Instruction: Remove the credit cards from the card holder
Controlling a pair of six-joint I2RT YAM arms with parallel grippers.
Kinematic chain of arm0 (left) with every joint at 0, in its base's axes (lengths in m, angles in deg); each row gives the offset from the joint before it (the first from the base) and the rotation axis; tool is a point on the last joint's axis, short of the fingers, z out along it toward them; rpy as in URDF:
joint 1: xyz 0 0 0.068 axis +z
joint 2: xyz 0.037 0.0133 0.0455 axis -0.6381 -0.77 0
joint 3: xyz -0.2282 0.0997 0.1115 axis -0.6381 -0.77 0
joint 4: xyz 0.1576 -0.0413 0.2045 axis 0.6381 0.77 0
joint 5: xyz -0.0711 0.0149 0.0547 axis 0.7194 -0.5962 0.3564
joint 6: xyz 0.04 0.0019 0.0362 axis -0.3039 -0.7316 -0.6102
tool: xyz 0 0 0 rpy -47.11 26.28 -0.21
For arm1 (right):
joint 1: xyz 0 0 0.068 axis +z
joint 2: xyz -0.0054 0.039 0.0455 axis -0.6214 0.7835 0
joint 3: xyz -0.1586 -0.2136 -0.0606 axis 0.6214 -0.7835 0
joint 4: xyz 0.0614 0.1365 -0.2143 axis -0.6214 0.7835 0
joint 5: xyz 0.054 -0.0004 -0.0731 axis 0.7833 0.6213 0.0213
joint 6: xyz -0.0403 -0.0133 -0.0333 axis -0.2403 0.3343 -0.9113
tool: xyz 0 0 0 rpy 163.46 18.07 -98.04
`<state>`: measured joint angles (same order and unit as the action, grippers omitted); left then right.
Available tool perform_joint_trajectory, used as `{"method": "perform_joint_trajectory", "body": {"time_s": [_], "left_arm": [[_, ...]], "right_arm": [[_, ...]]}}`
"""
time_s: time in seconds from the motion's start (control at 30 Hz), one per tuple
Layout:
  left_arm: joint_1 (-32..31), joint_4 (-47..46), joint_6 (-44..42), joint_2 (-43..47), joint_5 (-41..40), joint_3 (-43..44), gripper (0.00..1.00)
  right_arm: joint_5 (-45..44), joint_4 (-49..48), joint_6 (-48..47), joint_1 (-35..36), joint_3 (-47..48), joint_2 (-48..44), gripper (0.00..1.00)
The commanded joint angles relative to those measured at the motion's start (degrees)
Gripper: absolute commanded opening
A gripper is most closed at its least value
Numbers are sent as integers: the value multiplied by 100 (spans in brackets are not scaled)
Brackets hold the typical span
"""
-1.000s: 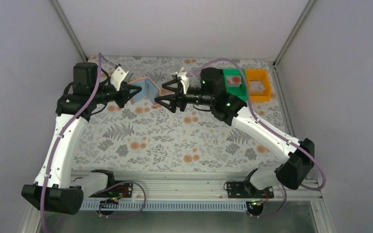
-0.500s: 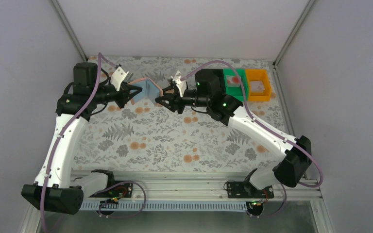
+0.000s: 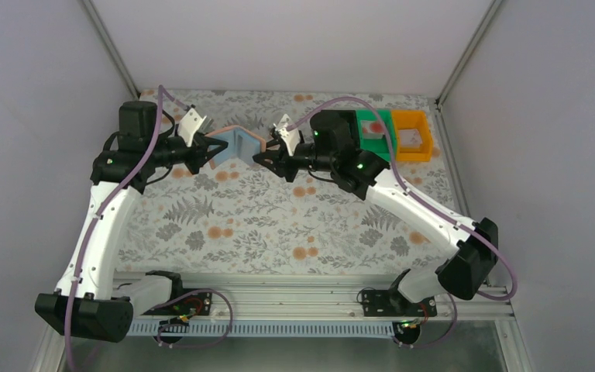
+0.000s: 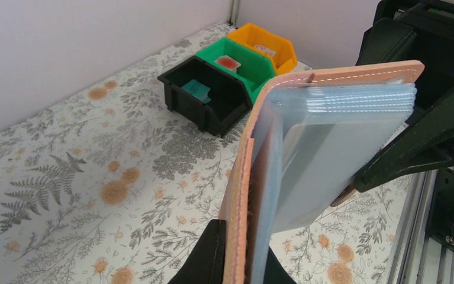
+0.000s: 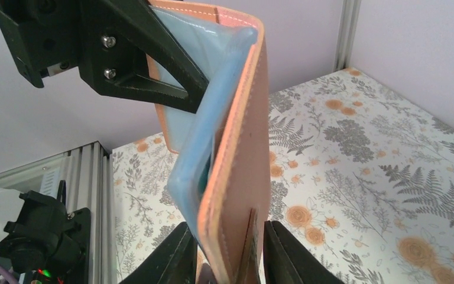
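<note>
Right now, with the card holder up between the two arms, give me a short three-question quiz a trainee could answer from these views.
1. True or false: the card holder lies flat, free of both tools.
2. Which bin holds the teal card? A black, B green, C orange.
3. Fill in: the white card in the green bin bears a ___ mark.
Key: 1 false, the left tool holds it up by one flap. 2 A, the black bin. 3 red.
</note>
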<state>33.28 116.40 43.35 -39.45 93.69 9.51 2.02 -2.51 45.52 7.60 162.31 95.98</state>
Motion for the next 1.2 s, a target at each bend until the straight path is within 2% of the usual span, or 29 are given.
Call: {"method": "perform_joint_trajectory", "body": {"time_s": [0.0, 0.27, 0.4, 0.47, 0.63, 0.7, 0.87, 0.97, 1.03, 1.17], "left_arm": [[22, -113, -77, 59, 209, 27, 2], [21, -158, -66, 43, 164, 1, 2], [9, -207, 18, 27, 181, -41, 2], [4, -222, 38, 27, 172, -48, 2], [4, -244, 53, 21, 89, -59, 2], [4, -249, 53, 3, 103, -69, 2], [-5, -240, 57, -4, 115, -39, 2], [-5, -239, 60, -1, 128, -43, 2], [-4, -234, 59, 1, 147, -38, 2], [-6, -227, 46, 16, 198, -42, 2]], "right_arm": [[-317, 257, -243, 47, 206, -241, 31], [-638, 659, -415, 39, 267, -467, 33], [-435, 571, -277, 38, 291, -394, 34], [-247, 510, -249, 39, 313, -340, 39], [293, 416, -464, 120, 224, -290, 61], [249, 340, -428, 167, 227, -269, 63], [-131, 34, -161, 209, 237, -156, 61], [-370, -78, 23, 223, 260, -64, 67], [-444, -108, 67, 229, 288, -12, 66], [-511, -127, 54, 232, 252, -26, 42]]}}
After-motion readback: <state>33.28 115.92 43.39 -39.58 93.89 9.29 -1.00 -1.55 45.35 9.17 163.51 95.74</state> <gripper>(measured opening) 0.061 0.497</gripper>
